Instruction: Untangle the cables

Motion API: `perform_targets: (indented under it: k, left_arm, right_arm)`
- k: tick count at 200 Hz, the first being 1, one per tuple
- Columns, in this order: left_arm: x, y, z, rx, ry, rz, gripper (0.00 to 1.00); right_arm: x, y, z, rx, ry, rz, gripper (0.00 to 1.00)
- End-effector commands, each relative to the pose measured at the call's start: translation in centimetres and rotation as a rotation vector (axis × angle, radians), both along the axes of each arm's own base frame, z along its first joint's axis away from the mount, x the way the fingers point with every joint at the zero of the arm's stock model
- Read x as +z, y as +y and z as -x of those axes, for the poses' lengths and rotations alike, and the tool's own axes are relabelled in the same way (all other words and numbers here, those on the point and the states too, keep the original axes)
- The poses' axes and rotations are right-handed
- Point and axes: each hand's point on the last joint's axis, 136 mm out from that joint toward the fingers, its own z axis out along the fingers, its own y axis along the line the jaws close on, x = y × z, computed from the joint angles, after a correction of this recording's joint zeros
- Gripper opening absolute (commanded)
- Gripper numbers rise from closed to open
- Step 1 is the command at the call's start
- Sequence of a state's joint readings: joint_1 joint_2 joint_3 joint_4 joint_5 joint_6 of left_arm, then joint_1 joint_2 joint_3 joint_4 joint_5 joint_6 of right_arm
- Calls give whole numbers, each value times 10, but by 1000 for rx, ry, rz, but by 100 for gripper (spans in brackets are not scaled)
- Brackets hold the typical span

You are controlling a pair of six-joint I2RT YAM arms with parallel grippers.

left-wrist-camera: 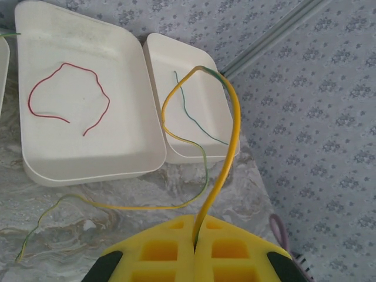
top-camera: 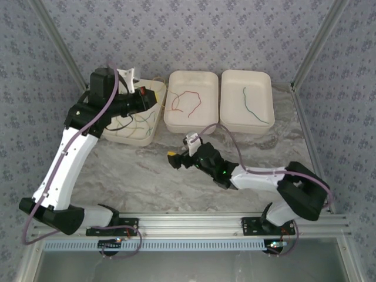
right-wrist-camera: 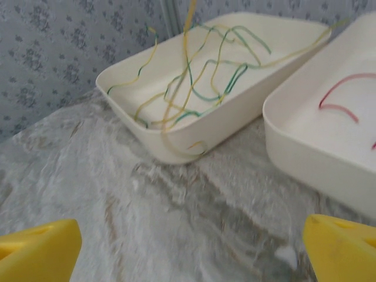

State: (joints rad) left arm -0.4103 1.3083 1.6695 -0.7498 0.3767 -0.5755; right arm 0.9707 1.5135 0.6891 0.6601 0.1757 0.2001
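Top external view: three white trays sit in a row at the far side of the table (top-camera: 147, 170). The right tray (top-camera: 247, 133) holds a single green cable (top-camera: 249, 110), lying alone. The middle tray (top-camera: 191, 130) holds a single red cable (left-wrist-camera: 76, 67), spread loose with no knot visible — I count both trays as sorted. The left tray (top-camera: 132, 141) holds the remaining tangle (right-wrist-camera: 200, 88) of green and yellow strands, several overlapping (number not readable). The left gripper (left-wrist-camera: 194, 235) is raised above that tray, pads pressed together on a yellow cable (left-wrist-camera: 232, 135) that arcs up from the pads and loops back down. In the right wrist view a yellow strand rises out of the tangle past the top of frame, so I judge it not yet free. The right gripper (right-wrist-camera: 191, 249) hangs low over bare table in front of the middle tray, fingers wide apart, holding nothing. Estimate — under half done: a few cables separated, the bulk left in the left tray.
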Motion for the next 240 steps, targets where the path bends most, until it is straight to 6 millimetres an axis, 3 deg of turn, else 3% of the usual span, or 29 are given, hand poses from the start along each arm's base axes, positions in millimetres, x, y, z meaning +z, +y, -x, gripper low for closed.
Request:
perform_targets:
  k: [1, 25, 44, 68, 78, 104, 134, 163, 189, 209, 240]
  left_arm:
    - [20, 5, 20, -23, -12, 38, 0]
    - [24, 9, 26, -26, -10, 51, 0]
    - [29, 8, 33, -42, -7, 71, 0]
    - [33, 12, 44, -48, -1, 74, 0]
    - [34, 15, 48, -45, -1, 67, 0]
    - [33, 36, 62, 16, -7, 7, 0]
    - [33, 67, 73, 110, -35, -68, 0]
    - [36, 73, 77, 127, -49, -66, 0]
    - [36, 81, 80, 157, -52, -100, 0]
    - [24, 98, 85, 207, -34, -192, 0]
    - [-15, 109, 98, 210, 52, -284, 0]
  right_arm:
    - [57, 26, -15, -42, -232, -87, 99]
    - [57, 45, -28, -93, -269, -89, 99]
    - [60, 48, -44, -158, -268, -120, 99]
    - [68, 62, -49, -144, -271, -127, 95]
    - [68, 61, -53, -170, -280, -97, 78]
    - [65, 32, -58, -229, -290, -27, 0]
    - [60, 4, -44, -185, -327, 136, 0]
    - [53, -25, -40, -154, -325, 188, 0]
    - [53, -39, -37, -111, -330, 227, 0]
    - [56, -53, -41, -120, -368, 321, 0]
    - [64, -99, -71, -255, -419, 507, 0]
